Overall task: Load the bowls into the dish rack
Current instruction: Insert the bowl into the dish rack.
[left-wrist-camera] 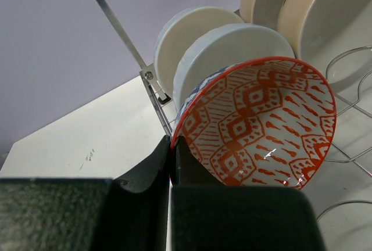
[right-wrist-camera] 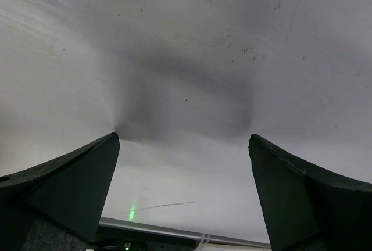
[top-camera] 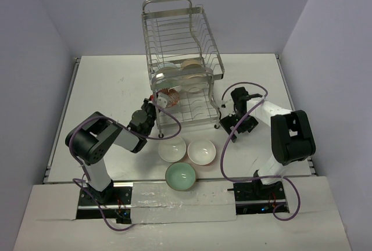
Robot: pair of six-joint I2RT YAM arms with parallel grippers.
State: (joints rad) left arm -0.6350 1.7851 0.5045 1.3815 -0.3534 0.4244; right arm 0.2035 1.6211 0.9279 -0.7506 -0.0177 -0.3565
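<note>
My left gripper [top-camera: 153, 104] [left-wrist-camera: 172, 146] is shut on the rim of the orange-red patterned bowl [top-camera: 165, 97] [left-wrist-camera: 261, 123]. It holds the bowl on edge at the left end of the silver dish rack [top-camera: 180, 42], against the white bowls [left-wrist-camera: 229, 47] standing there. More pale bowls [top-camera: 189, 70] stand in the rack behind them. Two white bowls [top-camera: 172, 149] [top-camera: 201, 151] and a mint green bowl [top-camera: 181, 176] sit on the table in front of the rack. My right gripper [top-camera: 235, 128] [right-wrist-camera: 183, 140] hangs open over bare table, right of the rack, holding nothing.
A rack corner wire [left-wrist-camera: 116, 27] runs up beside the held bowl. The rack's feet [top-camera: 218, 126] stand close to my right gripper. Grey walls close in the white table [top-camera: 104, 88] on the left, back and right.
</note>
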